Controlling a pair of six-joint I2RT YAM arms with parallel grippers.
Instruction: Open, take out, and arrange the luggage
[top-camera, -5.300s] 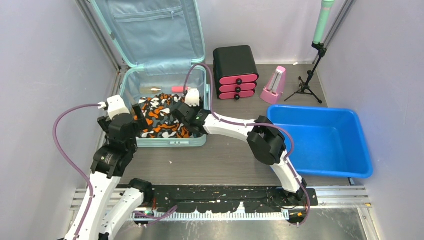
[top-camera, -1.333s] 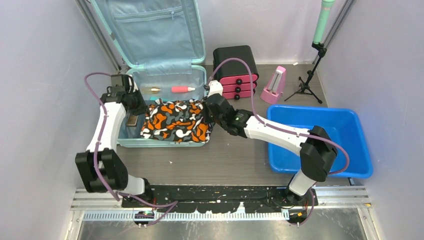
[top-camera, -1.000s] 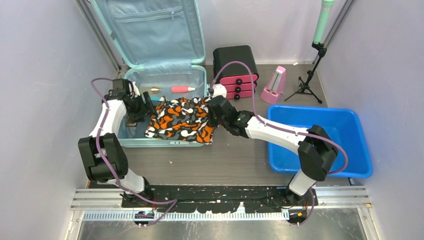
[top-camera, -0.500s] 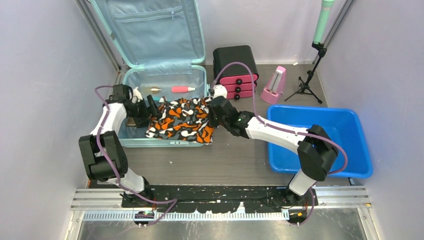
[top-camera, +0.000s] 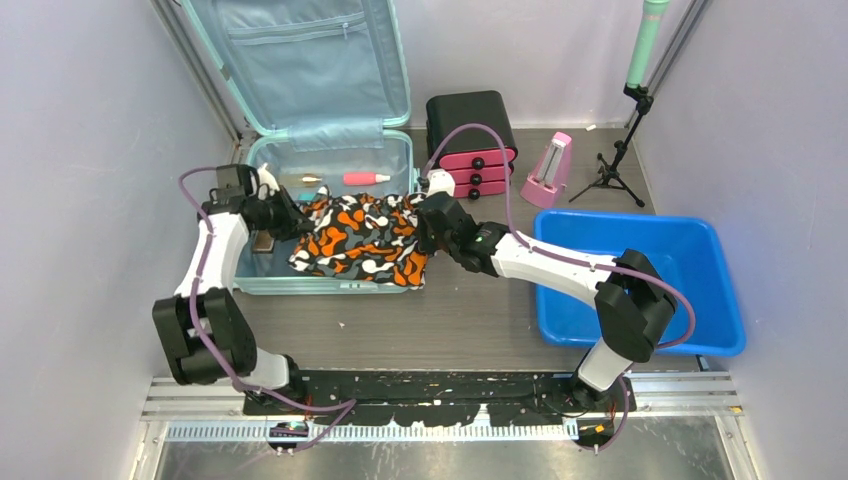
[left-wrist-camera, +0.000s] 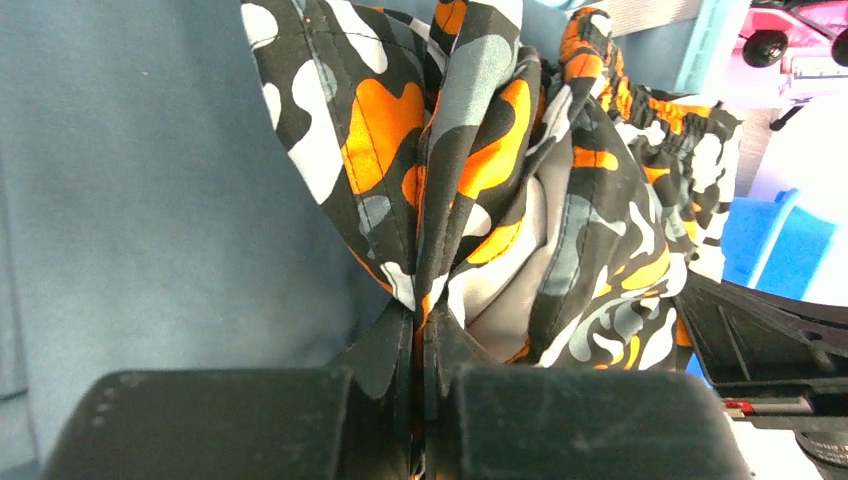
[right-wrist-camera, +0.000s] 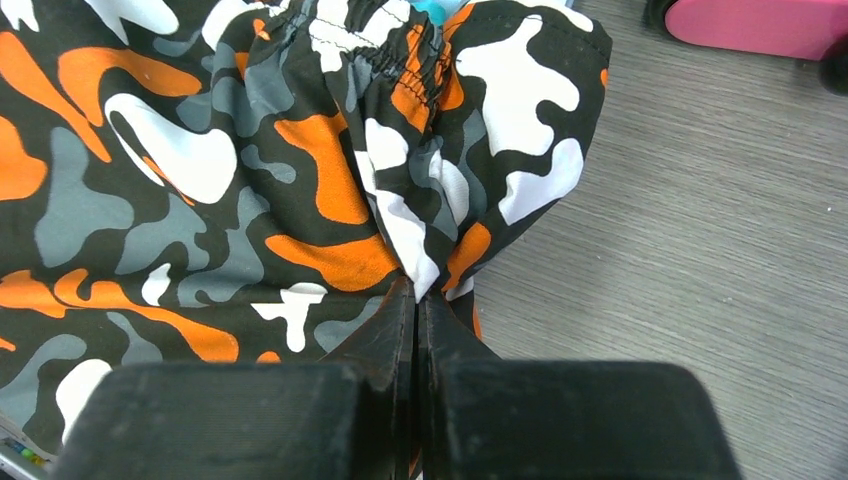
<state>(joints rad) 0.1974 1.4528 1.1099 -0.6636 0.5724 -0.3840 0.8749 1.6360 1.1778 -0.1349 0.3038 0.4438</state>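
If wood, grey tabletop (top-camera: 470, 325); lilac walls (top-camera: 80, 150)

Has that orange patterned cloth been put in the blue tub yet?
No, the cloth hangs over the suitcase's near edge, not in the blue tub.

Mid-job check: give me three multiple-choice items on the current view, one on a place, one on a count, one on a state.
1. Where is the orange, black and white camouflage cloth garment?
A. in the blue plastic tub
B. over the lower shell of the open mint-green hard-shell suitcase
C. flat on the bare table

2. How many pink drawers does the small black drawer box have?
A. one
B. two
C. three

3. How do the left arm's jaws stand?
A. shut on the garment
B. wide open
C. shut on nothing

Answers:
1 B: the top view shows it spread above the shell.
2 C: three pink fronts sit stacked.
3 A: the left wrist view shows cloth pinched between them.
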